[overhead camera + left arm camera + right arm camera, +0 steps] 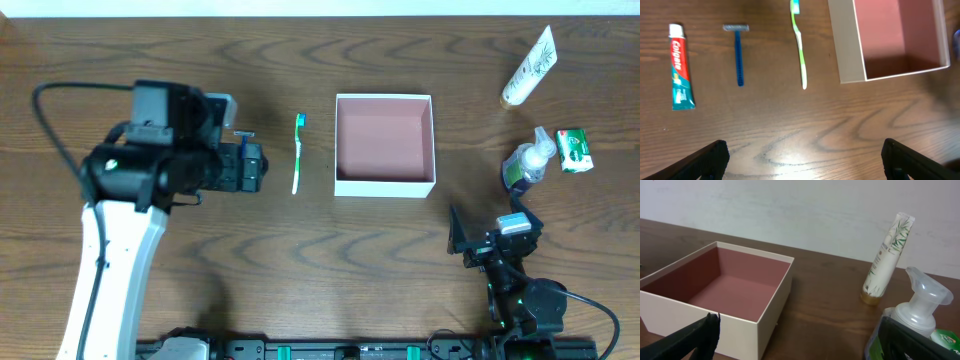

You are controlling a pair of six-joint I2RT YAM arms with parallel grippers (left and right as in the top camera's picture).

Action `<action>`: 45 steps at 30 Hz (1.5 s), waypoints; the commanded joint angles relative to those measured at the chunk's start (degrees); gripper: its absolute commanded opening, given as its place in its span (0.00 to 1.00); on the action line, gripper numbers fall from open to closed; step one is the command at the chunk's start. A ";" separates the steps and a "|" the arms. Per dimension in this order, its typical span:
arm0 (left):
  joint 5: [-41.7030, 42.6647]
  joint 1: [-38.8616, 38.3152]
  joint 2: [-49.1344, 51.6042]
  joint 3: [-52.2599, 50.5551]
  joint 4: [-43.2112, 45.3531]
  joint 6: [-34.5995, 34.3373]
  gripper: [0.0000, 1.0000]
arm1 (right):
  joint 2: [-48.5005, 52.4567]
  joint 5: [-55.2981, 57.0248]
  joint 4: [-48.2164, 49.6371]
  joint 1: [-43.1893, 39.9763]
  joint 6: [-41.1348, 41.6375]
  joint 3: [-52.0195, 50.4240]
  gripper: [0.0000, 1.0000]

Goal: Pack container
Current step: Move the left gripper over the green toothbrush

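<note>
**Both pincers released, container waits mid-table**

Overhead first. The container (385,187) sits just right of centre in the upper half of the frame, its pink floor in full view. A toothbrush (297,152) lies just left of it, parallel to its left wall and not touching. Further left, the left gripper (262,165) hangs over the table with its fingers pointing right, and a razor (243,135) peeks out at its upper edge. At lower right, the right gripper (487,215) points up the frame. A tube (528,68) stands upright at upper right. Below it a pump bottle (527,160) stands just beside a green soap box (574,150).

Now the left wrist view. The left gripper (807,160) is at the bottom edge, jaws spread wide and holding nothing. Across the top, from left to right, lie the toothpaste (680,65), razor (738,52) and toothbrush (800,45), then the container (850,45) at upper right.

Over to the right wrist view. The right gripper (797,340) is released too, with only bare wood and a container corner between its fingers. The container (715,325) fills the left side. The tube (887,257) stands upright at the right, well apart from the container. The pump bottle (922,305) is at lower right, with the soap box (945,337) tucked just behind it.
</note>
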 commanded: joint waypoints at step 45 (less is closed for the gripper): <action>-15.67 -12.96 35.71 1.16 28.00 -11.87 0.98 | -0.11 -0.59 -0.22 0.42 -0.35 -0.13 0.99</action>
